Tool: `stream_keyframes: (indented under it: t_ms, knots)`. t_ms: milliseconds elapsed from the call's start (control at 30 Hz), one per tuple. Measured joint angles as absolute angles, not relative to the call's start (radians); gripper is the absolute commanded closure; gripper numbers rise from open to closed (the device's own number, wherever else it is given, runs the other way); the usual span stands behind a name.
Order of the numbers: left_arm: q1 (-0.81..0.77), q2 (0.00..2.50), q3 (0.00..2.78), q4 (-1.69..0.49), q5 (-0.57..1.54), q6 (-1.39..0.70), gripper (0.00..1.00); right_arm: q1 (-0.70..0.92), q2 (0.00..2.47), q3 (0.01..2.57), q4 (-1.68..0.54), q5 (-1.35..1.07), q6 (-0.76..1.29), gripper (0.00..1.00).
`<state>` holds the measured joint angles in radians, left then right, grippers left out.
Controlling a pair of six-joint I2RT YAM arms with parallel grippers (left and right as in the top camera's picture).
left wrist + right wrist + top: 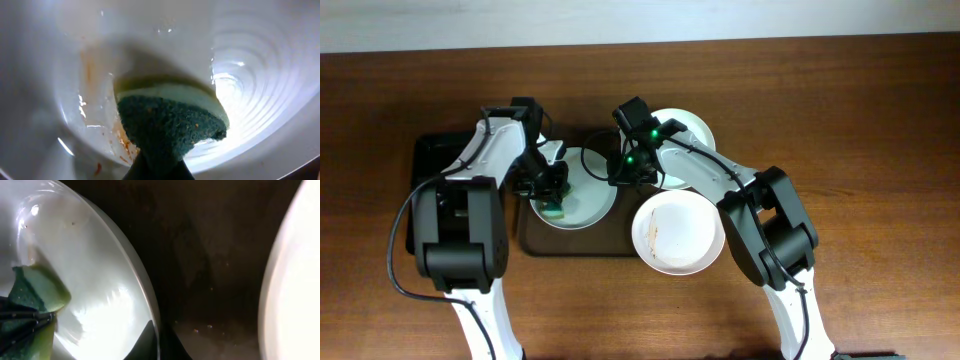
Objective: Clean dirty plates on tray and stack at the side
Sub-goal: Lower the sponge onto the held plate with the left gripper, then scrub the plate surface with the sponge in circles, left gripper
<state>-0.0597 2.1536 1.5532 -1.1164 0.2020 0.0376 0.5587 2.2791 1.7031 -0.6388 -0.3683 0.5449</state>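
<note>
Scrub step: left gripper [552, 200] clamps sponge [170, 125] tight and presses it onto the smeared plate [592, 192] at tray's [535, 245] left end. Right gripper [625, 175] looks pinched on that plate's rim mid-tray, likely steadying it. Two other plates [678, 235] crowd tray's right edge, so little room there.

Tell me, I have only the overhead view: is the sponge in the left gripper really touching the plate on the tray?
Observer: Yes. In the left wrist view the yellow side of the sponge presses on the pale plate.
Operator: Is dirt left there?
Observer: Orange-brown smears lie just left of the sponge.
Operator: And the right gripper?
Observer: In the right wrist view its fingers straddle that plate's rim, one inside, one outside.
</note>
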Motion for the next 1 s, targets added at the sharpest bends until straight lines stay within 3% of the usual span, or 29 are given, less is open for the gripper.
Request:
stream_keyframes:
  t_ms: [67, 333, 433, 567, 667, 900, 1000]
  knots:
    - [-0.060, 2.155, 1.554, -1.085, 0.179, 0.038, 0.99, 0.559, 2.279, 1.703, -0.639, -0.368, 0.545, 0.96]
    - [-0.065, 2.093, 1.427, -0.626, 0.098, 0.038, 0.99, 0.559, 2.279, 1.703, -0.634, -0.368, 0.543, 0.96]
    - [-0.078, 2.089, 1.428, -0.666, 0.085, 0.038, 0.99, 0.559, 2.279, 1.703, -0.634, -0.368, 0.545, 0.96]
    - [-0.099, 2.093, 1.456, -0.937, 0.096, 0.038, 0.99, 0.559, 2.279, 1.703, -0.637, -0.369, 0.545, 0.96]
    - [-0.100, 2.090, 1.448, -0.933, 0.105, 0.037, 0.99, 0.559, 2.279, 1.703, -0.639, -0.369, 0.545, 0.96]
    - [-0.117, 2.034, 1.251, -0.392, -0.039, -0.074, 0.99, 0.559, 2.279, 1.702, -0.626, -0.369, 0.545, 0.96]
    - [-0.128, 2.030, 1.224, -0.333, -0.081, -0.099, 0.99, 0.559, 2.279, 1.702, -0.620, -0.369, 0.546, 0.96]
